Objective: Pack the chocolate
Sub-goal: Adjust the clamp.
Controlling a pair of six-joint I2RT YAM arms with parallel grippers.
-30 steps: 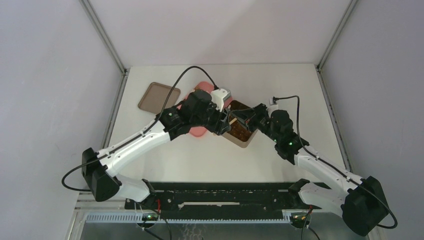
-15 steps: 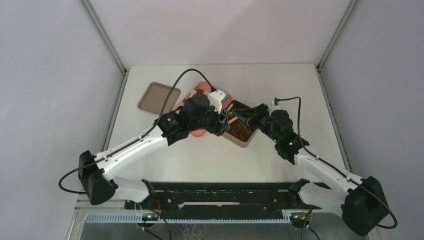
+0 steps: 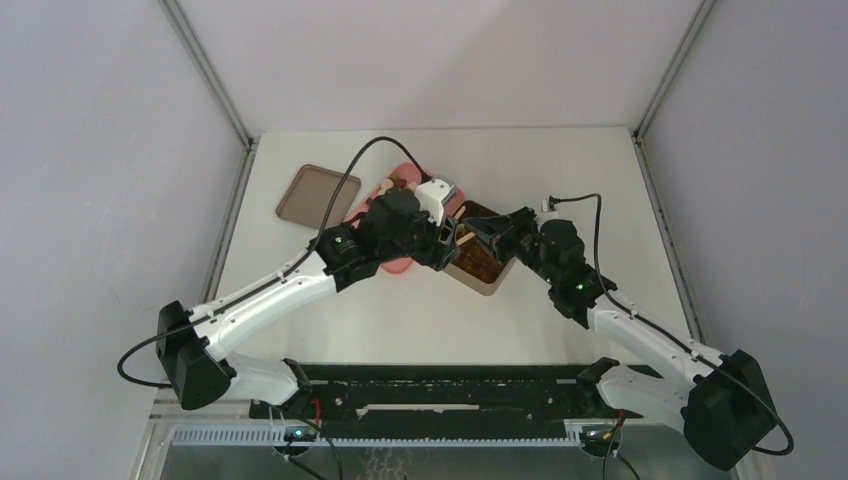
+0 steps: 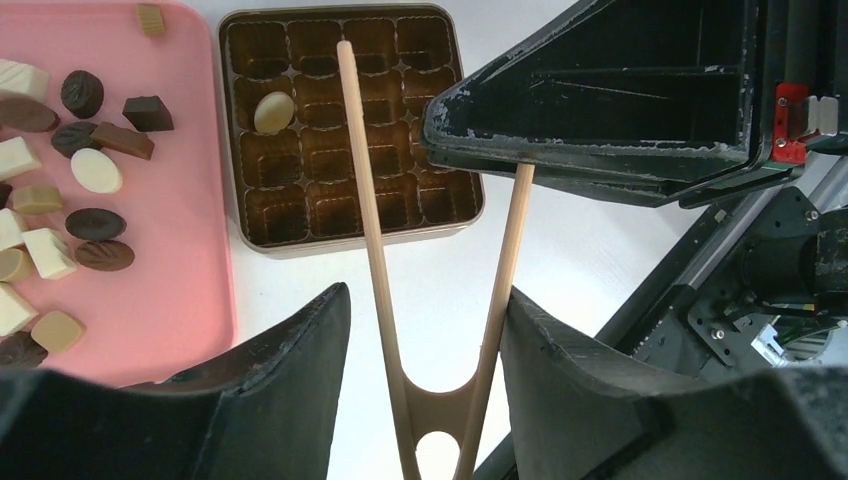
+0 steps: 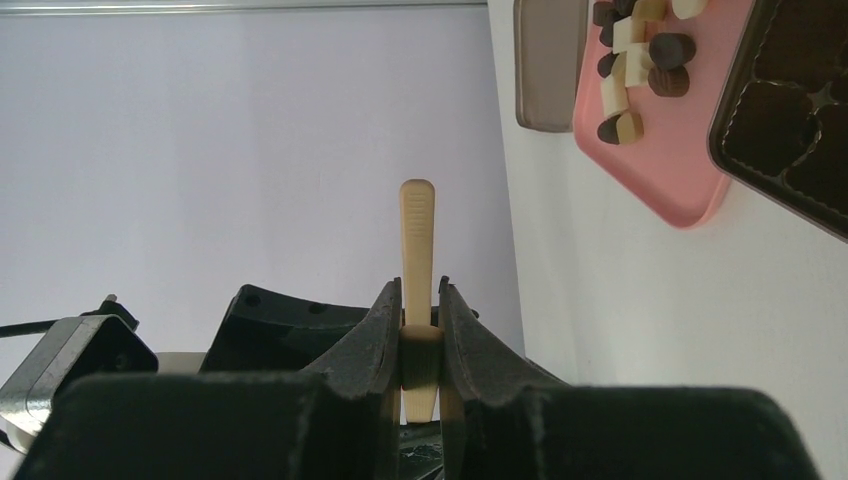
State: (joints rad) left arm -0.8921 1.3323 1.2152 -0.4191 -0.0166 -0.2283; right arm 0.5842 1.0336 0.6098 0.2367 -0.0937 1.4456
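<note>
Right gripper [image 5: 418, 290] clamps the tongs [image 4: 367, 200]; left gripper [image 4: 425, 295] gapes around them, tin [image 4: 310, 150] at twelve o'clock, chocolates [image 4: 95, 170] at ten.

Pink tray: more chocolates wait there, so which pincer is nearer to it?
Left. The left pincer hangs at the right edge of the pink tray, between it and the tin; the right pincer sits farther right, over the tin.

Tight over the tin [image 4: 227, 150], open over the tray [image 4: 190, 295]
The right gripper [image 5: 420, 310], clamped on one leg of the tongs [image 4: 365, 180], overhangs the tin's far side from the tray; the other leg crosses its middle. The columns nearest the tray lie uncovered.
</note>
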